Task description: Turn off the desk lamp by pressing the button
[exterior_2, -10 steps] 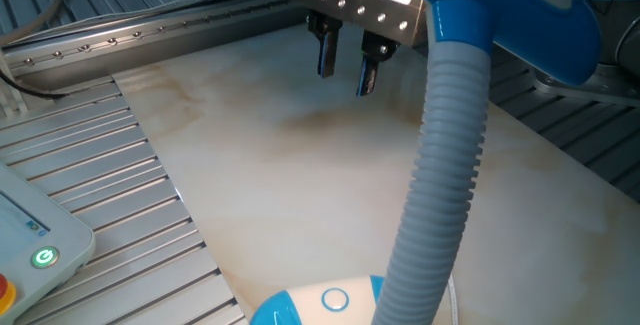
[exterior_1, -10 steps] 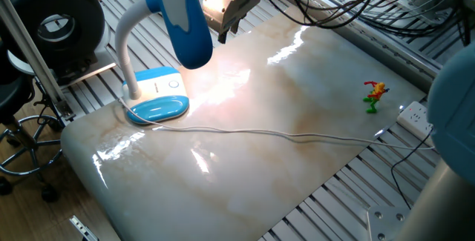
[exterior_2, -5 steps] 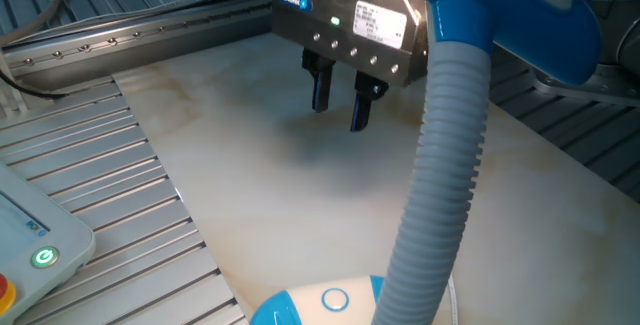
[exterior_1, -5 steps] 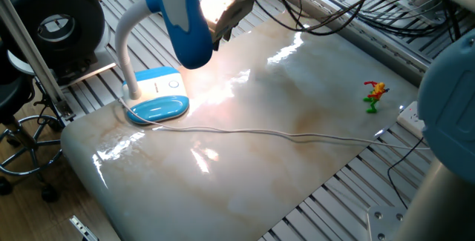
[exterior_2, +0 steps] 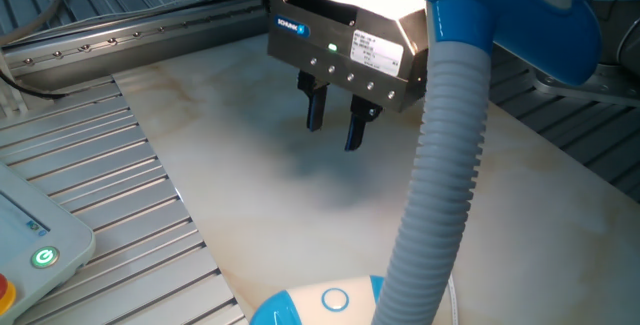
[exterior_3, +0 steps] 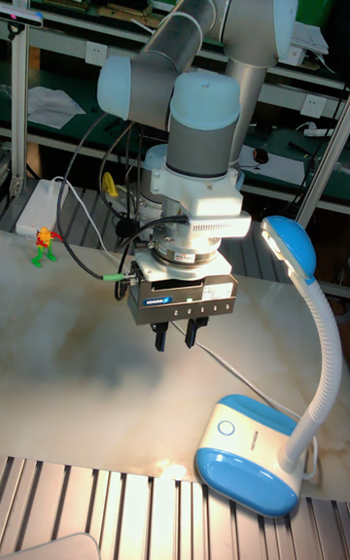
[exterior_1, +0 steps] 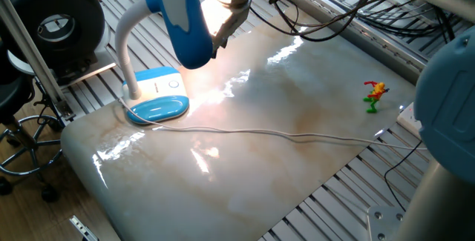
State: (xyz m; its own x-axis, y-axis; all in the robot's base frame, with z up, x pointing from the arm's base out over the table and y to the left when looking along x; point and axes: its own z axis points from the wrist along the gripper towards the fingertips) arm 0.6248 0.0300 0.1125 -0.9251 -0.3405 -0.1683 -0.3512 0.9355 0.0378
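above the marble bench (exterior_1: 260,159), tool (exterior_3: 177,334) hanging with fingers spread, empty. button (exterior_3: 227,428) on lit desk lamp (exterior_3: 255,458) base nearby, untouched. risk: clipping the gooseneck (exterior_2: 432,185) or lamp head while descending, shoving the base.

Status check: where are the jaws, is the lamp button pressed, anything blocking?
Gripper jaws open, empty, above the table. Button on desk lamp untouched; lamp lit. Path to button looks clear.

The desk lamp (exterior_1: 182,18) head hides the jaws' tips.
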